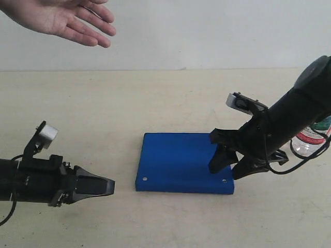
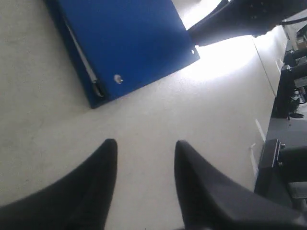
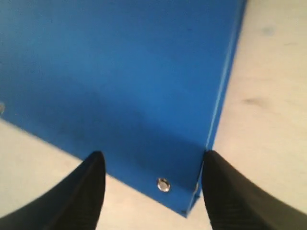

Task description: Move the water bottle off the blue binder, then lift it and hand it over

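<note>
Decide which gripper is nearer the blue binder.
Right. The right gripper hangs over a front corner of the blue binder; the left gripper sits apart, off the binder's opposite side.

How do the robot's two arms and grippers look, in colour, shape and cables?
The left arm and right arm are black and tube-shaped. The left gripper and right gripper have black fingers that taper to blunt points. Each wrist carries a small silver-grey camera box on a black bracket. Thin black cables loop beside the right arm. No markings are visible.
</note>
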### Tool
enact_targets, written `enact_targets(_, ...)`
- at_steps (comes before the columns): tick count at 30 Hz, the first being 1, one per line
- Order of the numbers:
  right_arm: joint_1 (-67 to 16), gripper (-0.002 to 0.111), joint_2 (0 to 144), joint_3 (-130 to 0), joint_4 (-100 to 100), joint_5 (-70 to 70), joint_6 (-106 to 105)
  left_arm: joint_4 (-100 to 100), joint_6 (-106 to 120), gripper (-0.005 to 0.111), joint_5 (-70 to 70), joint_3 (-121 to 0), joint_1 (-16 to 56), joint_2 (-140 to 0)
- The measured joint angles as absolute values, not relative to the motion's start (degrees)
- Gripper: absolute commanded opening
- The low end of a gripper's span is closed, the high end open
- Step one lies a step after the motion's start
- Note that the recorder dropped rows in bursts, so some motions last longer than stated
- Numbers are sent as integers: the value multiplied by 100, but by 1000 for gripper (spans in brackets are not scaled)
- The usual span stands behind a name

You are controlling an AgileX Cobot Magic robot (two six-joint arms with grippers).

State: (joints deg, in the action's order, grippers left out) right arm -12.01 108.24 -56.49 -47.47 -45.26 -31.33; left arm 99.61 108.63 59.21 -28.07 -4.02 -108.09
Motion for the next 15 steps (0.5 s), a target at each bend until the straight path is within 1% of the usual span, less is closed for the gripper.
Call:
enact_targets(3,-1201,53,10847,-5649,-5223,-4771,-3741,9961,10810,47,6104,-3035,-402,-11211)
enact_targets(6,-1201,53,10847,-5649,-5454,-4941,-4076,9961,10633,50,6154,-3284,-402,-11524)
enact_targets(15,-1201,53,10913,-5649,-5642,-4947,-4371,9984,10089,50,6316,-3945,-402,-11889)
